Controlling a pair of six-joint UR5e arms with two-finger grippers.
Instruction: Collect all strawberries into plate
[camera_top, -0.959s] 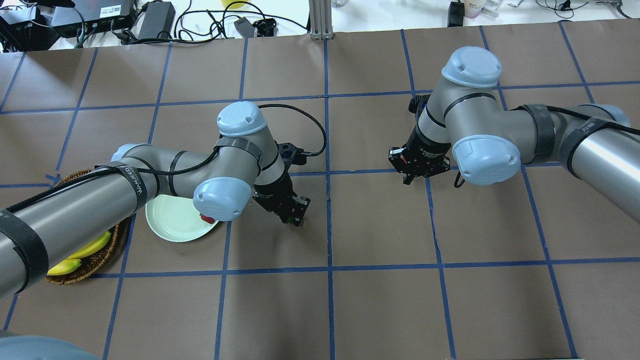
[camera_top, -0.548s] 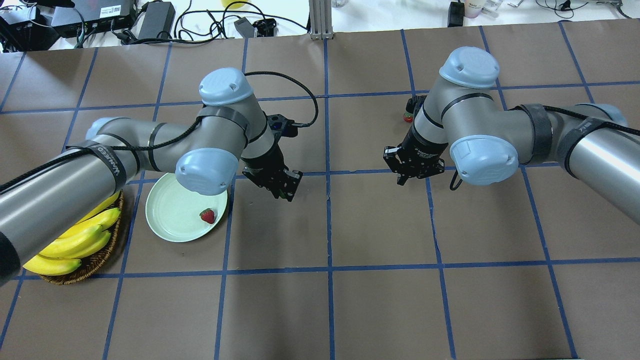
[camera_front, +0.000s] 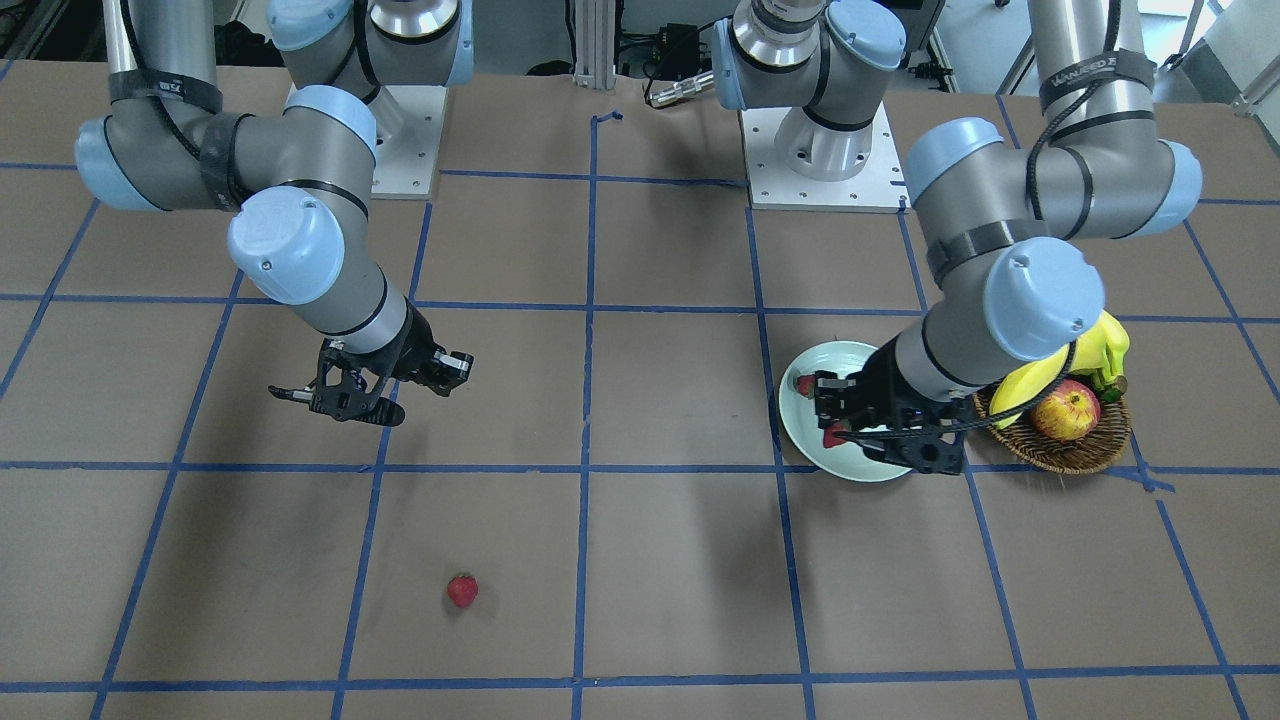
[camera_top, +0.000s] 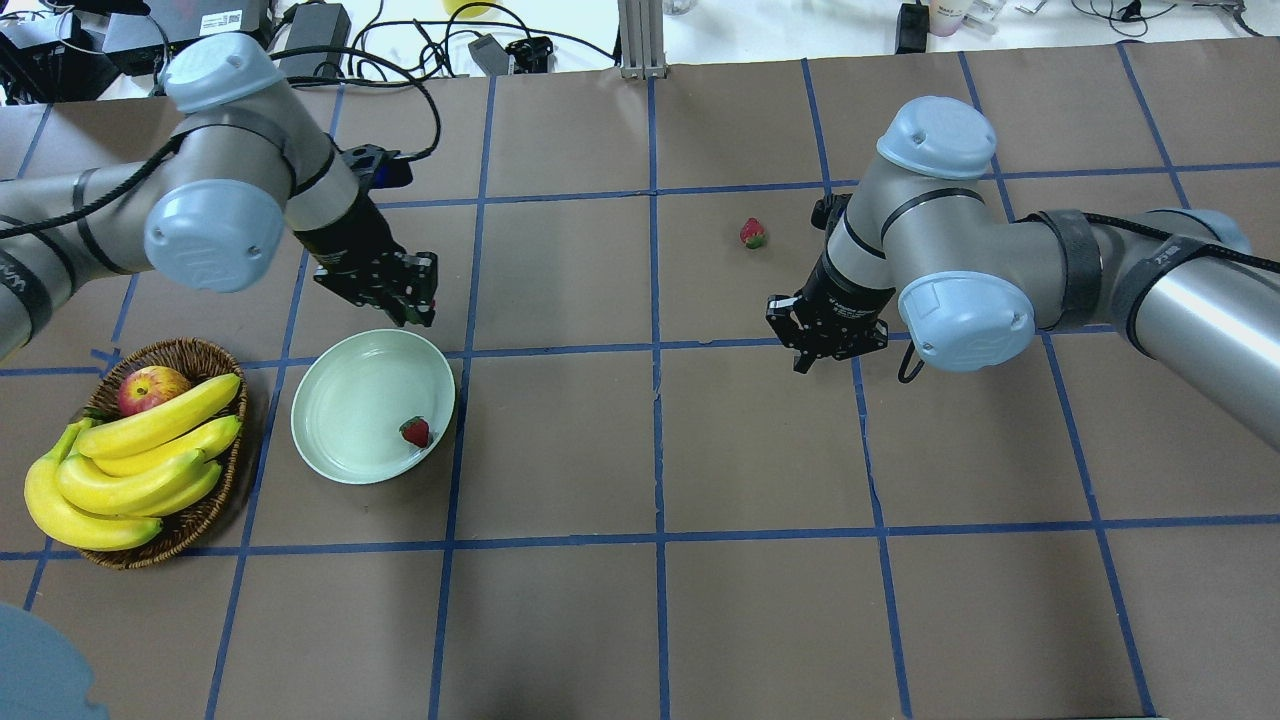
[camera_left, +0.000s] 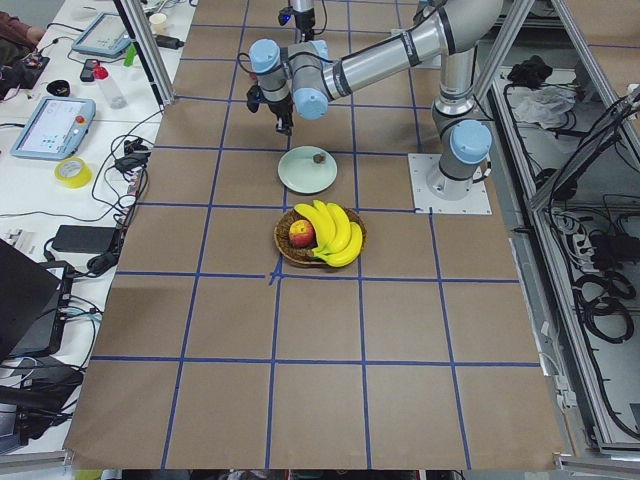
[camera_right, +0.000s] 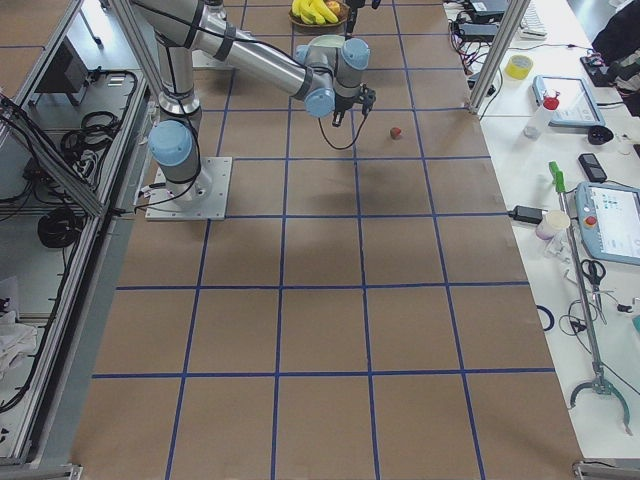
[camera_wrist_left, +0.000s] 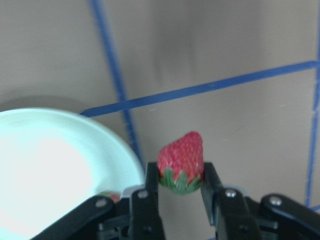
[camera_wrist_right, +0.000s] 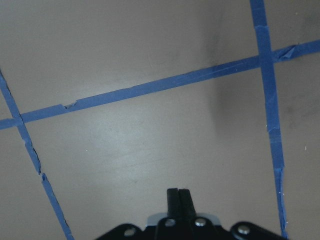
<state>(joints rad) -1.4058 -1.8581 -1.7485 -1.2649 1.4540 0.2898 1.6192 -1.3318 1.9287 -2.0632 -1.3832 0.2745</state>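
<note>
1. One strawberry (camera_wrist_left: 181, 161) was pinched at its green-capped end between the left jaws, which had closed down to the berry's width. In the wrist view it hung over the table just outside the rim of the plate (camera_top: 340, 400), not yet above the dish
2. A second strawberry (camera_top: 415, 432) lay inside the plate, close to the rim on the robot's side
3. The third strawberry (camera_top: 752, 233) sat alone on the table, well apart from the plate and a little beyond the right arm's wrist
4. The right jaws were pressed fully together with nothing between them, poised over the table
5. The wicker basket (camera_top: 160, 550) of bananas (camera_top: 130, 470) stood just beside the plate and played no part
6. The step in hand looked like delivery of the second berry. The next move called for a short shift toward the robot until the berry was over the plate's floor, then a low release so that it would not roll over the shallow rim
7. After that the lone berry remained, and the right jaws would have to open before taking it
</note>
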